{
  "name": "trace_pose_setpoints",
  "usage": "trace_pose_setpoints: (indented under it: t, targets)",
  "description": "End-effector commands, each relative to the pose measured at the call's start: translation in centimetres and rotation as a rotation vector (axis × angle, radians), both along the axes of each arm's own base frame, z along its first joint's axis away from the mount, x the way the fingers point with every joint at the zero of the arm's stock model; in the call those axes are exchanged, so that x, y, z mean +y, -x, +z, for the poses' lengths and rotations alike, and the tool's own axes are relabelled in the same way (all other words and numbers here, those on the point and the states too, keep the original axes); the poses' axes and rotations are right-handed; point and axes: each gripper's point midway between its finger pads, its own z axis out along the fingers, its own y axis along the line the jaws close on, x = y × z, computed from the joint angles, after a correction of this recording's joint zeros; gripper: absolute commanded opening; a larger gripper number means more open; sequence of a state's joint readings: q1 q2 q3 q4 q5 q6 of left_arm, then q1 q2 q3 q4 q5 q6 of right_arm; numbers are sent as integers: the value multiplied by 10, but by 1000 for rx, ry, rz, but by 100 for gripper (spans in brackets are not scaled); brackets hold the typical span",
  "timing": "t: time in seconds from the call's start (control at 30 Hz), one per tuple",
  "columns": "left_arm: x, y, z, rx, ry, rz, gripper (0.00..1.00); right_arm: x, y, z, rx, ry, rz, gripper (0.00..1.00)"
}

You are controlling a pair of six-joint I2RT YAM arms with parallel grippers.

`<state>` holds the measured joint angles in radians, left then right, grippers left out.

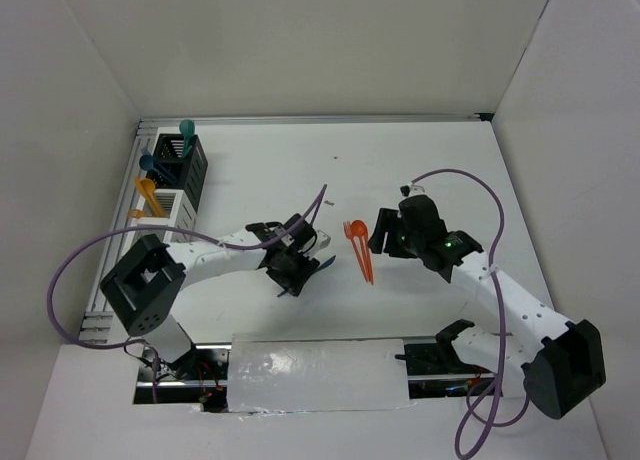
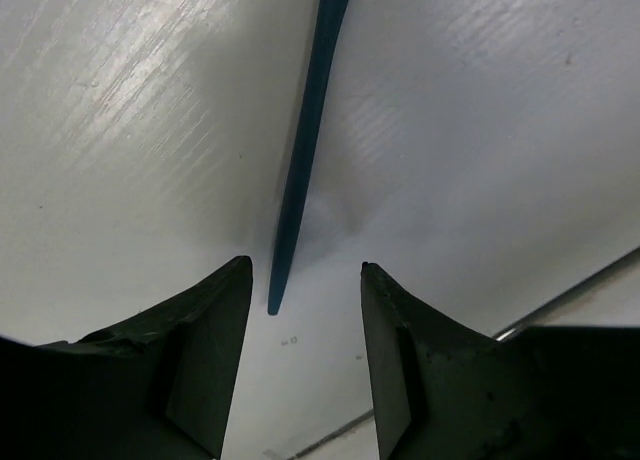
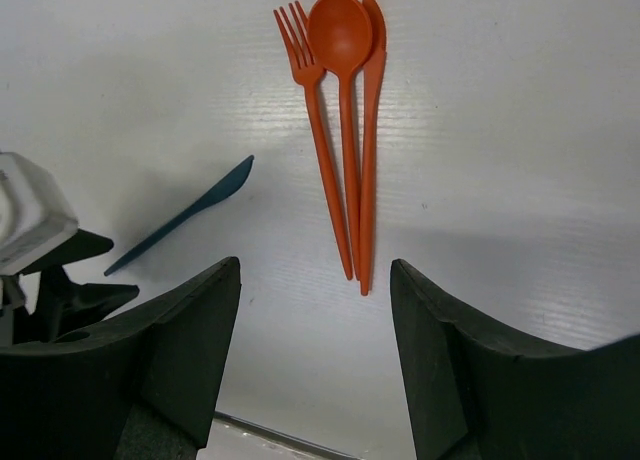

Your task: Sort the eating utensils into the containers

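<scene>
A teal knife (image 2: 300, 160) lies flat on the white table, and its handle end sits between the fingertips of my left gripper (image 2: 305, 270), nearer the left finger. That gripper is open and no contact shows. In the top view the left gripper (image 1: 303, 277) hovers over this knife (image 1: 325, 264) at mid-table. An orange fork (image 3: 315, 130), spoon (image 3: 345, 100) and knife (image 3: 372, 130) lie side by side ahead of my right gripper (image 3: 315, 265), which is open and empty, just short of their handle ends. The teal knife (image 3: 185, 218) also shows there.
A black bin (image 1: 192, 165) holding teal and blue utensils stands at the far left, with a white bin (image 1: 178, 212) holding orange ones just in front of it. The left gripper's body (image 3: 40, 280) shows at the left of the right wrist view. Purple cables arc over both arms.
</scene>
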<state>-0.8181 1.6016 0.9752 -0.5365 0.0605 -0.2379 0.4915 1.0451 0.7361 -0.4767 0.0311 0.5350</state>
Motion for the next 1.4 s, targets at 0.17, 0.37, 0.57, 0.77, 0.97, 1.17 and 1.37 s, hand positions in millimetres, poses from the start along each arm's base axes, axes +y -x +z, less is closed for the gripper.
trace_pose_setpoints:
  t: [0.17,0.37,0.57,0.77,0.97,1.17,1.37]
  targets:
    - [-17,-30,-8,-131,25,-46,55,-12,8,10,-27,-5,-54,68]
    - [-20,-35,-22,-130,14,-62,49,-11,8,3,-10,1,-56,68]
    - [-15,-26,-41,-51,-41,-88,39,-13,4,7,-23,4,-77,68]
    - [-17,-19,-44,-28,-13,-102,19,-10,4,14,-36,-29,-84,68]
    - [-45,-28,-8,-21,208,33,0,20,0,17,-31,-172,-24,67]
    - [-56,-57,76,-141,547,152,0,63,-21,45,-75,-237,25,68]
    - [-58,-62,103,-197,661,113,0,87,-29,78,-145,-259,57,76]
